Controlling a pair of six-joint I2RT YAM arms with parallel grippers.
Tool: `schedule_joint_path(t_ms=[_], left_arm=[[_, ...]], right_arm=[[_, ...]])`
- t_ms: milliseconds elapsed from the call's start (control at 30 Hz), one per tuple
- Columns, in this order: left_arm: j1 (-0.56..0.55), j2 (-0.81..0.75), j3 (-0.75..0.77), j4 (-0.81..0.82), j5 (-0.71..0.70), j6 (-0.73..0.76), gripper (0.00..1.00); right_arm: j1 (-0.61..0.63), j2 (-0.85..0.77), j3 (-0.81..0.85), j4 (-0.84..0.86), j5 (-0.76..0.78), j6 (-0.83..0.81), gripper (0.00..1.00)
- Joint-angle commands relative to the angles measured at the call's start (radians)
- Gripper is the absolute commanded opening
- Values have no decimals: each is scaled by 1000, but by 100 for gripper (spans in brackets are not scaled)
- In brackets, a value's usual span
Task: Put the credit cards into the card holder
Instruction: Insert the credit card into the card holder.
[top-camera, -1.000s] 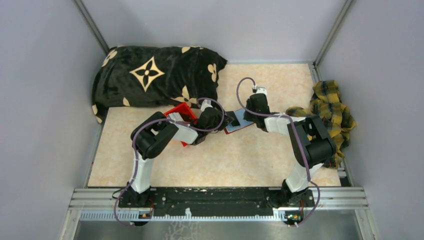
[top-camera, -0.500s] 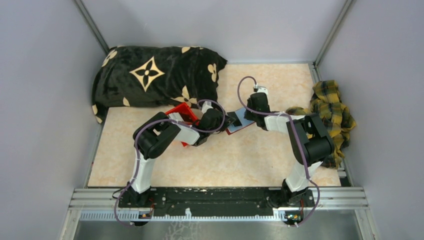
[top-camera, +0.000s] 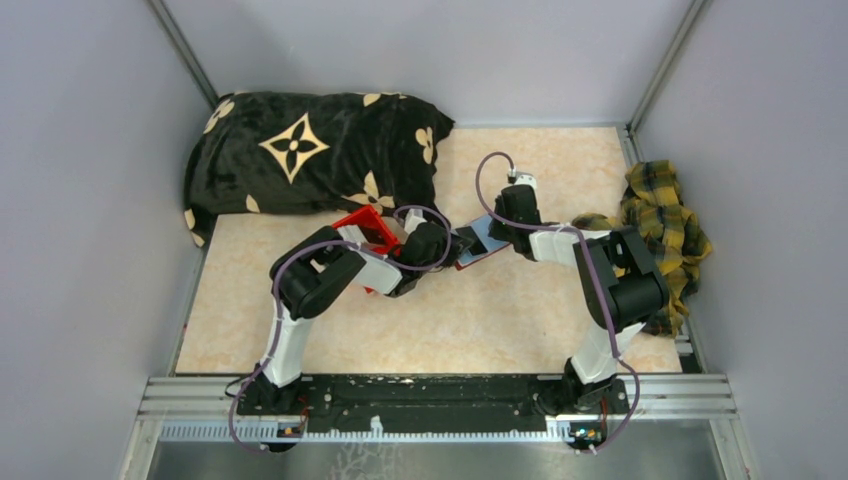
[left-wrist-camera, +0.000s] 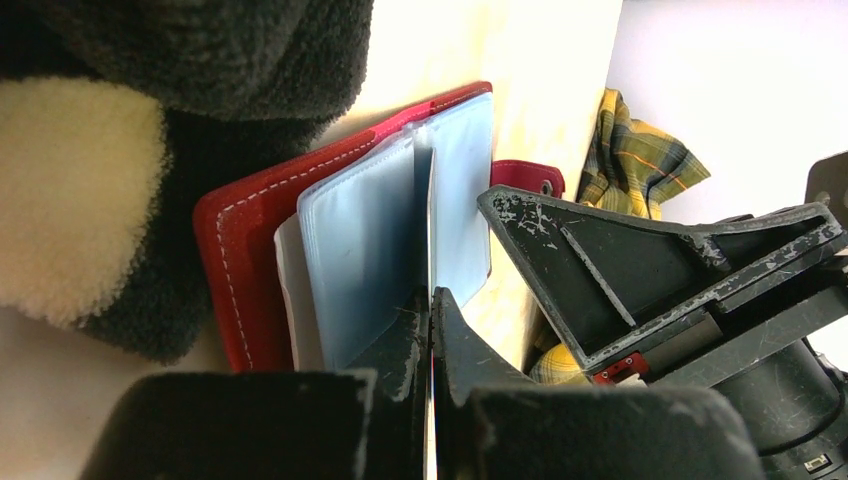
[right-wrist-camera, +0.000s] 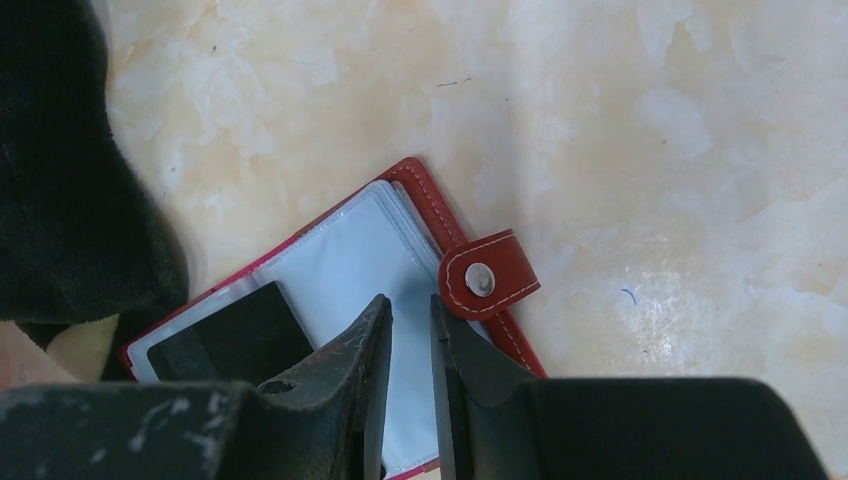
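Note:
The dark-red card holder (top-camera: 480, 248) lies open on the table, its blue-grey sleeves (left-wrist-camera: 370, 220) fanned up and its snap tab (right-wrist-camera: 488, 279) at the right. My left gripper (top-camera: 457, 243) is shut on one thin credit card (left-wrist-camera: 432, 230), seen edge-on, whose far end is among the sleeves. My right gripper (top-camera: 488, 232) hovers at the wallet from the far side. Its jaws stand a narrow gap apart with nothing between them, tips (right-wrist-camera: 410, 305) over the right-hand sleeve beside the tab. No other cards are in view.
A bright red bin (top-camera: 360, 228) sits behind the left wrist. A black pillow with cream flowers (top-camera: 310, 150) lies at the back left, close to the wallet. A yellow plaid cloth (top-camera: 660, 215) lies at the right wall.
My left gripper has pushed a little right toward the wallet with the card. My right gripper has shifted slightly right over the wallet.

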Motion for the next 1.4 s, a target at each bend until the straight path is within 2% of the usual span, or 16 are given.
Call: schedule_joint_path(t_ms=[0,467,700,1167,1367], left_arm=[[-14,26,3,20,-34,-15,0],[-22,23,32,-109,-115,30,0],[-21,39,35,-96,-158,32,0],[-21,85,105,-138,-46,129,0],[-30,49,15,-122,-37,97,0]], right_arm=[[-15,22,27,-8,-1,8,22],[-21,38,28,-26,-13,2,22],[-24,56,31,-30,-21,2,22],[-29,73,42,-50,-25,-2,22],[-29,72,43,-54,-26,1,21]])
